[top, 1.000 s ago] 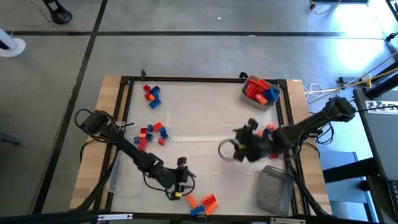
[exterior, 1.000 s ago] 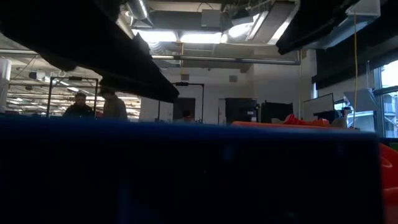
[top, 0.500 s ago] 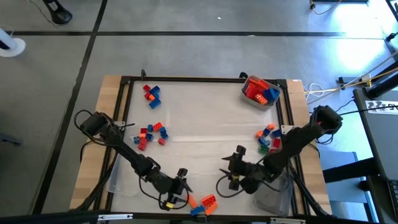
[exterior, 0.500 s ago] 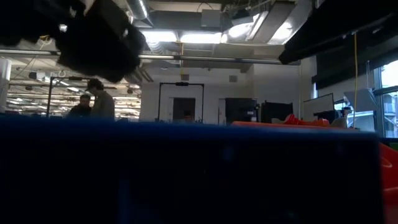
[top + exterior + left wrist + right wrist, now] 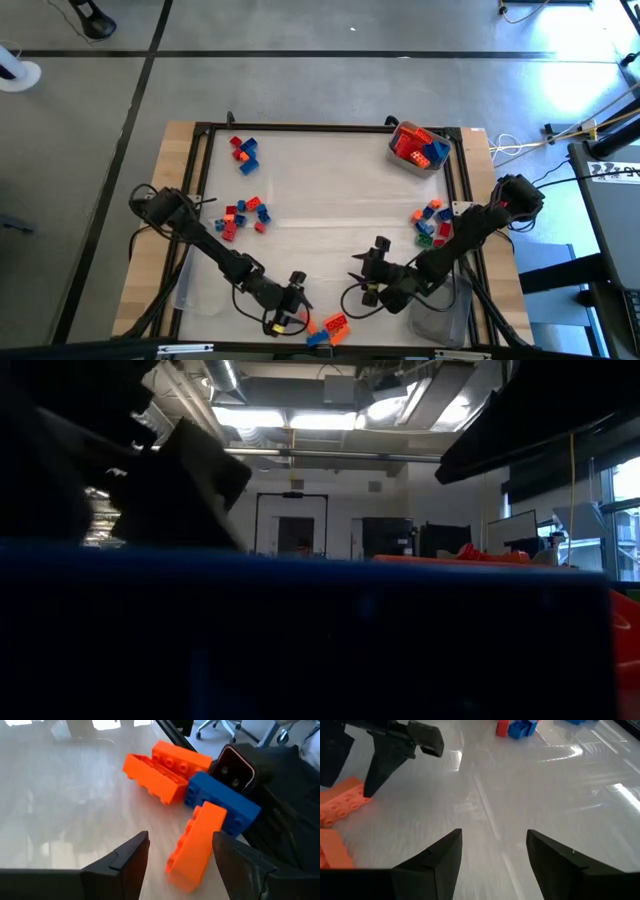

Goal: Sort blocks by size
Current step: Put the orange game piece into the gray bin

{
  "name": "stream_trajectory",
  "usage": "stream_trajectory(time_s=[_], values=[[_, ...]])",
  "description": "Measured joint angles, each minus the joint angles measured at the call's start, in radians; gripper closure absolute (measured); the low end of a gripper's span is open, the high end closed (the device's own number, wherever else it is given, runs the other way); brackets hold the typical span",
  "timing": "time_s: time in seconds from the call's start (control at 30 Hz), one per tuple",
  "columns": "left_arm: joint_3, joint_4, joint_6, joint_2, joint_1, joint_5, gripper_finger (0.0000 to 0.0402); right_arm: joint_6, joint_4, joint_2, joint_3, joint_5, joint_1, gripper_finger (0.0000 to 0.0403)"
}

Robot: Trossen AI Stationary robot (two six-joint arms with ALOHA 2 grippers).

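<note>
Near the table's near edge lie two orange blocks (image 5: 162,770), a blue block (image 5: 222,802) and a tilted long orange block (image 5: 195,845). My left gripper (image 5: 293,305) (image 5: 181,836) is open, low over the table, with the tilted orange block between its fingertips. My right gripper (image 5: 362,283) (image 5: 494,832) hangs open over bare table just right of it, holding nothing. Other blocks lie in loose groups at the far left (image 5: 243,152), mid left (image 5: 245,215) and right (image 5: 432,222). In the low view a blue block (image 5: 300,640) fills the picture's lower half. My left gripper's open fingers stand on either side of the tilted orange block, slanting down toward the near edge. The block's raised end (image 5: 212,815) lies close beside one finger (image 5: 235,860); I cannot tell whether they touch. Its lower end rests on the table.
A clear tub (image 5: 418,147) with red, orange and blue blocks stands at the far right. Another clear tub (image 5: 442,305) stands at the near right under my right arm, and one (image 5: 190,290) at the near left. A dark frame (image 5: 330,127) borders the table. The low camera (image 5: 231,766) sits behind the near blocks.
My right gripper has swung from the table's middle right toward the near edge and down, still open. My left gripper has sunk and tipped a little toward the orange blocks at the near edge, still open. No block has moved.
</note>
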Motion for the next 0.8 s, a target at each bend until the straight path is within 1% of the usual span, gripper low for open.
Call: stream_trajectory(time_s=[0.2, 0.5, 0.57, 0.63, 0.8], values=[[0.000, 0.001, -0.044, 0.027, 0.001, 0.035, 0.0194, 0.000, -0.001, 0.000, 0.000, 0.007, 0.000, 0.0182], [0.000, 0.006, -0.058, 0.041, 0.020, 0.038, 0.0197, 0.000, -0.003, 0.000, 0.000, 0.017, 0.000, 0.0182], [0.000, 0.006, -0.055, 0.042, 0.024, 0.038, 0.0209, 0.000, -0.003, 0.000, 0.000, 0.017, 0.000, 0.0182], [0.000, 0.007, -0.051, 0.042, 0.023, 0.038, 0.0230, 0.000, -0.003, 0.000, 0.000, 0.017, 0.000, 0.0182], [0.000, 0.009, -0.046, 0.042, 0.022, 0.038, 0.0299, 0.000, -0.003, 0.000, 0.000, 0.017, 0.000, 0.0182]])
